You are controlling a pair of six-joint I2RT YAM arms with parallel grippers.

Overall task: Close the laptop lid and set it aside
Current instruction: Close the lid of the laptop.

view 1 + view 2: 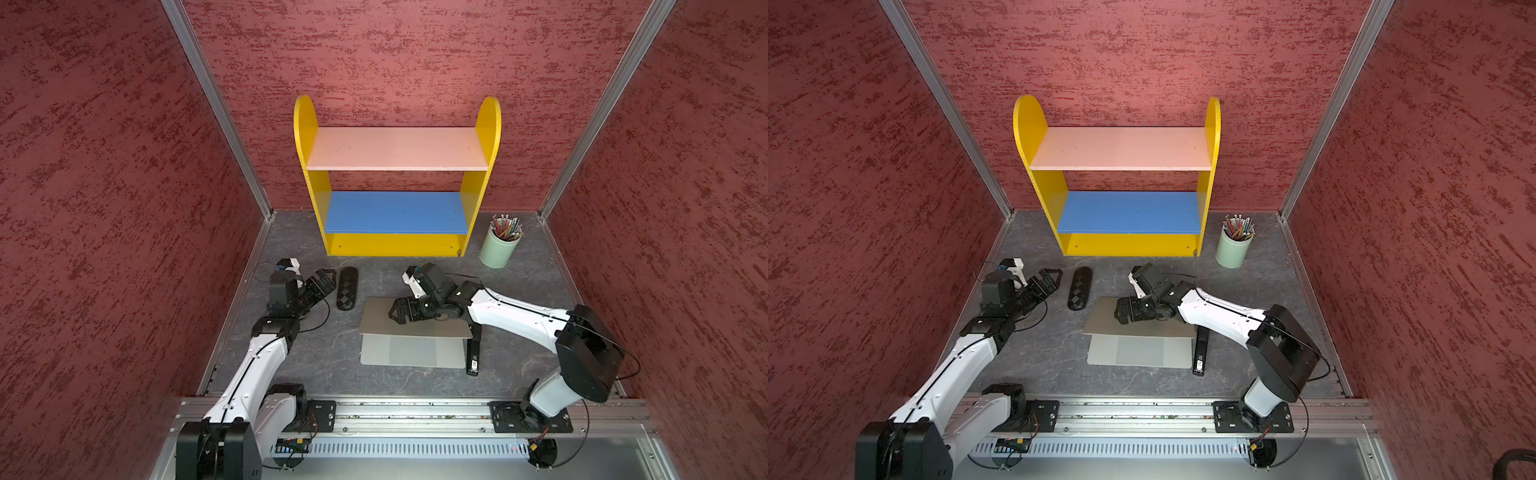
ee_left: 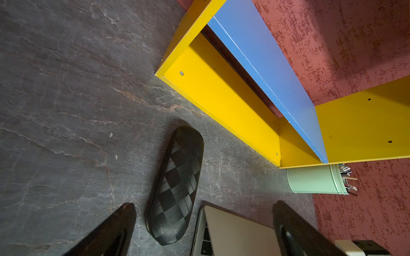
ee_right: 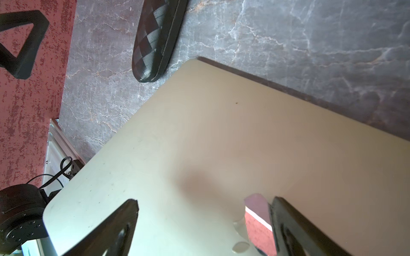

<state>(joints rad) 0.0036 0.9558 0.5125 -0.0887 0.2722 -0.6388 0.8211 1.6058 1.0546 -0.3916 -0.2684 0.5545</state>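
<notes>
**Top views: laptop lid part way down, both grippers wide open**

The thin silver-grey metal laptop (image 1: pixel 451 355) sits on the dark grey stone-look table (image 1: pixel 316 361), right under the right gripper's jaws. Its flat silver-grey laptop lid (image 1: pixel 376 322) leans low over the keys. It is not shut, and the big trackpad (image 1: pixel 411 351) shows in front of it in both top views.

The right gripper (image 3: pixel 204 201) is over the outside of the lid with its jaws spread wide. It holds nothing. The shiny reddish logo (image 3: pixel 255 205) is just beside one of its fingers. I cannot tell if the fingers touch the lid.

A long black stapler (image 1: pixel 473 353) lies just beside the laptop, on the arm side of those jaws.

The left gripper (image 2: pixel 203 206) is off the laptop, with its jaws also wide and empty. A black oval checked case (image 2: pixel 175 186) lies between and just ahead of its fingers. One lid corner is there too.

Far past both sets of jaws stand a yellow shelf with pink and blue boards (image 1: pixel 397 245) and a round light green cup of pencils (image 1: pixel 497 249).
</notes>
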